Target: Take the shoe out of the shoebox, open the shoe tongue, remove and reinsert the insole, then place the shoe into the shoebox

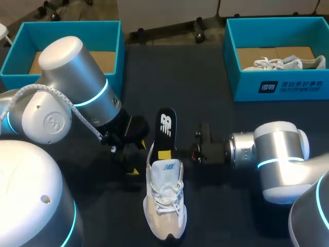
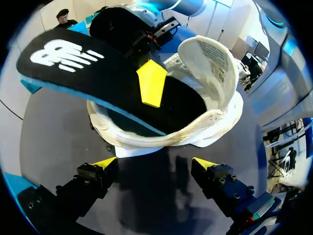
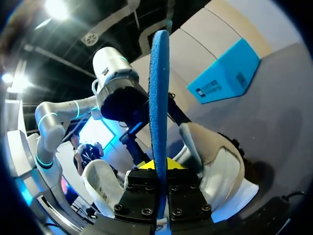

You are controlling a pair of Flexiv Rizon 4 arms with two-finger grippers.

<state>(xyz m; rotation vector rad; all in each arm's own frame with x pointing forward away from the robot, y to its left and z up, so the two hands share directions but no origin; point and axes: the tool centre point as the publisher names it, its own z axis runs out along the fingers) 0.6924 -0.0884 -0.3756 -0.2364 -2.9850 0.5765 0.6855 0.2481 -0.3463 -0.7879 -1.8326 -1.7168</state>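
- Sitting low in the middle of the frame, the white shoe (image 1: 165, 200) lies on the dark desk (image 1: 231, 118), toe towards the bottom edge, its tongue (image 2: 210, 63) standing up.
- The black insole (image 1: 165, 126) pokes out of the heel opening and reaches up towards the frame's centre, its white logo showing!
- The right tool (image 1: 164, 154), in from the right, is clamped on that insole, with one yellow tip on top.
- The left tool (image 1: 126, 159), just left of the heel, is spread wide with nothing in it.
- There's a teal shoebox (image 1: 115, 56) upper left and a second shoebox (image 1: 277, 87) upper right, holding another shoe (image 1: 282, 63).
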